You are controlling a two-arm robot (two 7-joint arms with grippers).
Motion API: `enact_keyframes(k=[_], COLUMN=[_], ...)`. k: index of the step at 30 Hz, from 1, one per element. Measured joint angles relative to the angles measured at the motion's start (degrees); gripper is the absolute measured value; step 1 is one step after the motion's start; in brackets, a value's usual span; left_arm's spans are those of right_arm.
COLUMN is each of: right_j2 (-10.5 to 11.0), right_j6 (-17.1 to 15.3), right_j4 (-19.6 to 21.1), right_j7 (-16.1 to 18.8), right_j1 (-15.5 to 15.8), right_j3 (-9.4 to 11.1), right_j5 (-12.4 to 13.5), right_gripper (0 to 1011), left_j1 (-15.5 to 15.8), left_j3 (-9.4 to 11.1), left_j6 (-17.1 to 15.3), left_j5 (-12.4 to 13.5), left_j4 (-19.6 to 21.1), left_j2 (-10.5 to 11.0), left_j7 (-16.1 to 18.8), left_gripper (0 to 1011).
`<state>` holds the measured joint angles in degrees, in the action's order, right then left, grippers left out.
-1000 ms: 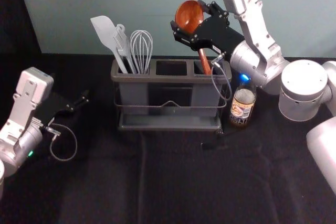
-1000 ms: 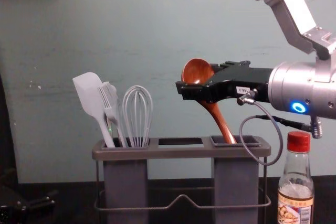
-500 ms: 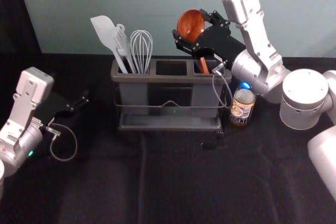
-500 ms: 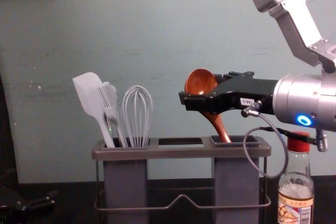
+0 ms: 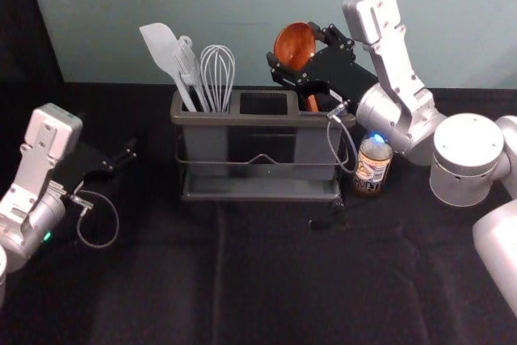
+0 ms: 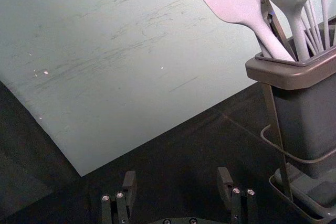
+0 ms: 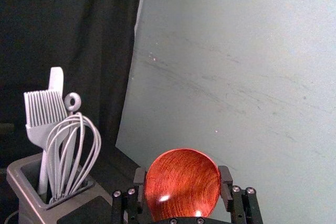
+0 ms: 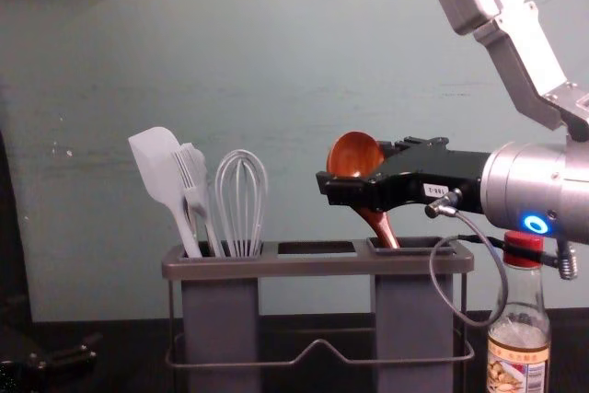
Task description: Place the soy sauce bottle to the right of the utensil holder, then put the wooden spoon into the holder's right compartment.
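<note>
Two fingers of the right gripper [image 5: 292, 43] pinch the wooden spoon [image 5: 296, 43] in the head view; the soy sauce bottle [image 5: 373, 167] stands just right of the utensil holder [image 5: 257, 120], the left gripper [image 5: 124, 157] left of it. Chest view: the spoon's handle [image 8: 382, 226] slants into the right compartment [image 8: 414, 319]. Left wrist view: fingers spread. Right wrist view: bowl [image 7: 182, 183] between fingertips.

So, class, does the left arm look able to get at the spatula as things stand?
Probably yes: the left gripper is open and empty, the spatula leans out past the left end of the holder, and nothing seems to stand between them.
</note>
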<state>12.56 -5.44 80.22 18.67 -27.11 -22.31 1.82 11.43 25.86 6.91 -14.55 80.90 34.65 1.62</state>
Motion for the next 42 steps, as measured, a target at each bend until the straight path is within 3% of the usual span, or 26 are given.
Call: enact_keyframes(k=[24, 31, 42], right_j2=[0.08, 0.08, 0.08], right_j6=[-0.46, -0.45, -0.41], right_j4=[0.05, 0.03, 0.02], right_j7=[-0.06, -0.06, -0.06], right_j1=[0.33, 0.29, 0.27], right_j3=[0.13, 0.08, 0.08], right_j5=[0.00, -0.02, -0.02], right_gripper=[844, 1000, 1004], left_j1=[0.00, 0.00, 0.00], left_j3=[0.00, 0.00, 0.00], left_j6=[0.00, 0.00, 0.00], left_j5=[0.00, 0.00, 0.00], left_j4=[0.00, 0.00, 0.00], left_j2=[0.00, 0.00, 0.00], left_j7=[0.00, 0.00, 0.00], left_gripper=[1005, 1005, 1005])
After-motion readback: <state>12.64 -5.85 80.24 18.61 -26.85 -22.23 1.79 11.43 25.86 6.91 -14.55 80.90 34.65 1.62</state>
